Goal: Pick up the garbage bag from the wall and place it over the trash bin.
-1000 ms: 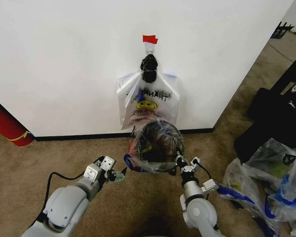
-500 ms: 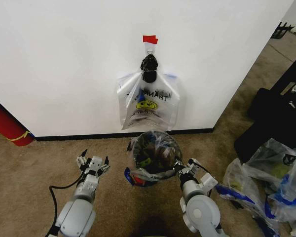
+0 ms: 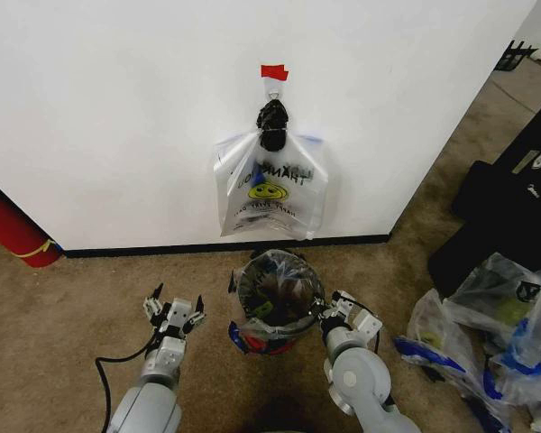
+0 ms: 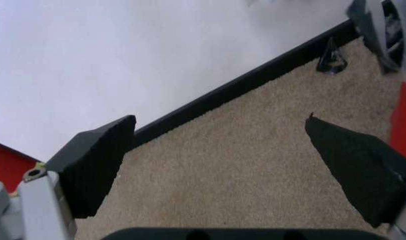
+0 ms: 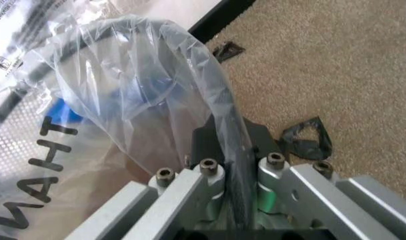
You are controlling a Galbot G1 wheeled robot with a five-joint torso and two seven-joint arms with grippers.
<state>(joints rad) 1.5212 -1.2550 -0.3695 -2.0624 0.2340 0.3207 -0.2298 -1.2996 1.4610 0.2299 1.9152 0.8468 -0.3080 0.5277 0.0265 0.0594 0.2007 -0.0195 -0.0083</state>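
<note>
Pinching a fold of the garbage bag [image 5: 143,85], the right claw [image 5: 232,165] is seen in its wrist view with its fingers pressed together on the clear plastic, black print and a patch of blue band showing through the film beside it. In the head view the same right claw [image 3: 340,311] is placed at about 3 o'clock of the trash bin [image 3: 272,336], touching the plastic at the rim. The garbage bag [image 3: 279,287] is draped over the bin's mouth, its blue band hanging down at about 8 o'clock of the bin, and the bin's red body is seen below the film. The left claw [image 3: 173,313] is held well apart at 9 o'clock of the bin, above the carpet [image 3: 72,307], with its fingers [image 4: 96,165] spread wide and nothing between them. Beyond the bin, at 12 o'clock, a second smiley bag [image 3: 269,194] is hung from a hook [image 3: 272,87] on the wall [image 3: 117,117], under a red tape strip [image 3: 273,71]. Stuffed clear bags [image 3: 496,343] are piled on the carpet at 3 o'clock.
</note>
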